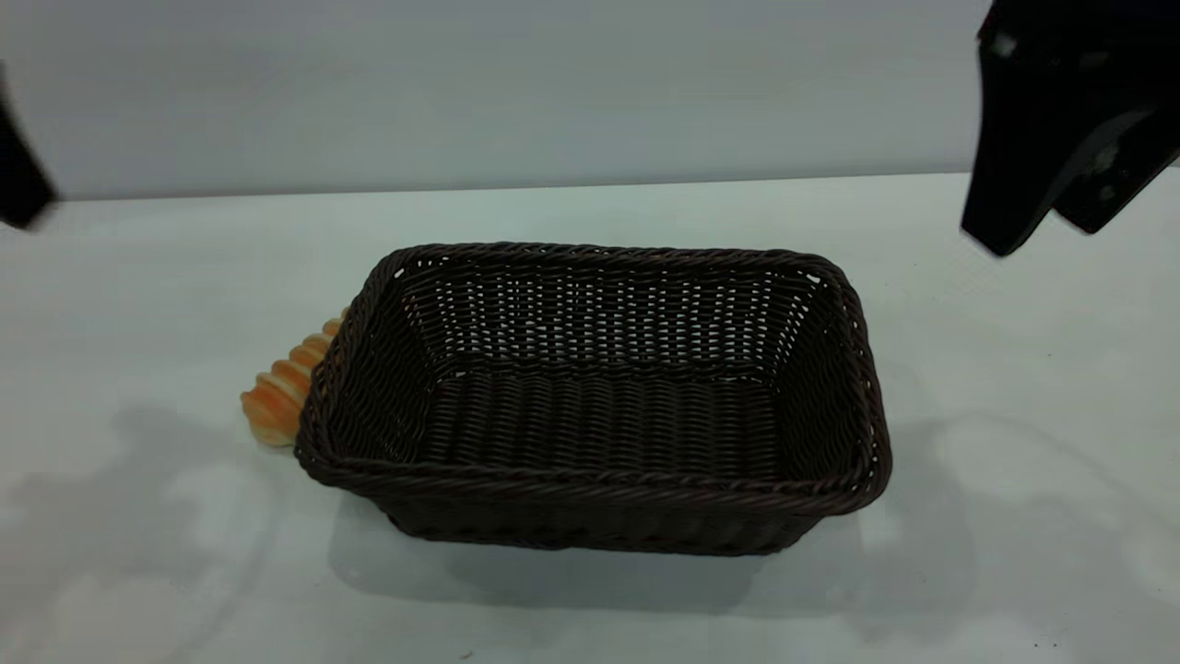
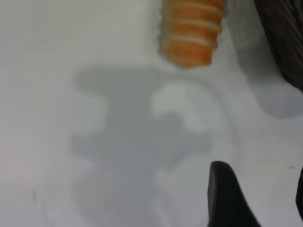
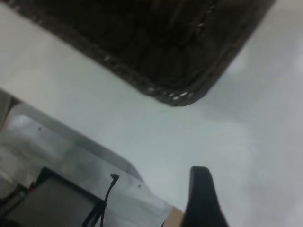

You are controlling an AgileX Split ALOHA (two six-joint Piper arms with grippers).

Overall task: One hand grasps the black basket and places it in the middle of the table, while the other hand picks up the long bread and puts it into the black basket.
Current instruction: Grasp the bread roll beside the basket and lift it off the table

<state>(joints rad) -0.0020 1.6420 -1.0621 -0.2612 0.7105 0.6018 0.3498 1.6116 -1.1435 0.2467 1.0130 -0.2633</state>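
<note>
The black basket (image 1: 590, 484) stands upright and empty in the middle of the table (image 1: 1014, 516). The long bread (image 1: 277, 397) lies on the table against the basket's left outer side, partly hidden by it. In the left wrist view the bread (image 2: 191, 33) lies ahead of my left gripper (image 2: 260, 189), which is open, empty and above the table; a corner of the basket (image 2: 284, 38) shows beside it. In the exterior view my left gripper (image 1: 18, 189) is a sliver at the far left edge. My right gripper (image 1: 1042, 231) hangs open and empty above the table's back right, apart from the basket (image 3: 156, 47).
A plain grey wall runs behind the table. In the right wrist view the table's edge (image 3: 85, 142) shows, with a dark device and a cable (image 3: 57, 203) below it. Bare tabletop lies in front of, left and right of the basket.
</note>
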